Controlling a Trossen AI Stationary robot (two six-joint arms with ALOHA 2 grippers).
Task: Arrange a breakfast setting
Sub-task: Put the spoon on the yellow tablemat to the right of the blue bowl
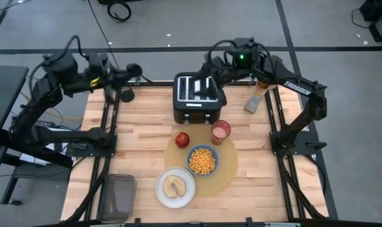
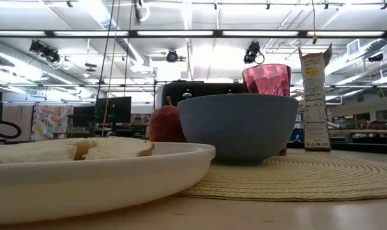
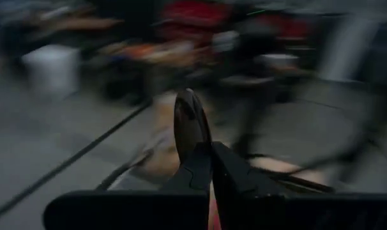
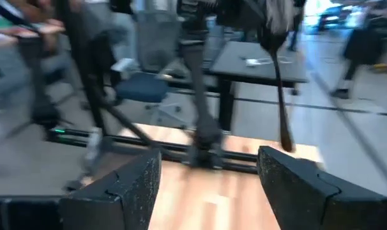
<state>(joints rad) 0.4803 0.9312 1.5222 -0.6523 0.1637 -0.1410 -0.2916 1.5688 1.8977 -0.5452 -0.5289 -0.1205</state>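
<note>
On the light wooden desk the breakfast setting is gathered around one large round tan woven placemat, probably so that everything sits within reach of a single seat. One small blue bowl, filled with yellow cereal, sits in the mat's middle. One pink translucent cup stands upright at the mat's far edge, and one red apple rests just beside the bowl on the far left part of the mat. One white round plate overlaps the mat's near left edge and carries one pale bagel.

The left end effector hangs over the desk's far left corner, well apart from the setting; its wrist view shows the fingers pressed together on one wooden spoon, whose bowl sticks up past the tips (held that way, I judge, to be carried over and laid next to the plate). The right end effector is raised above one black two-slot toaster, its fingers standing wide with nothing between them. One tall cereal box stands near the far right edge, and one dark lidded container sits at the near left. The spoon looks like the last piece missing.
</note>
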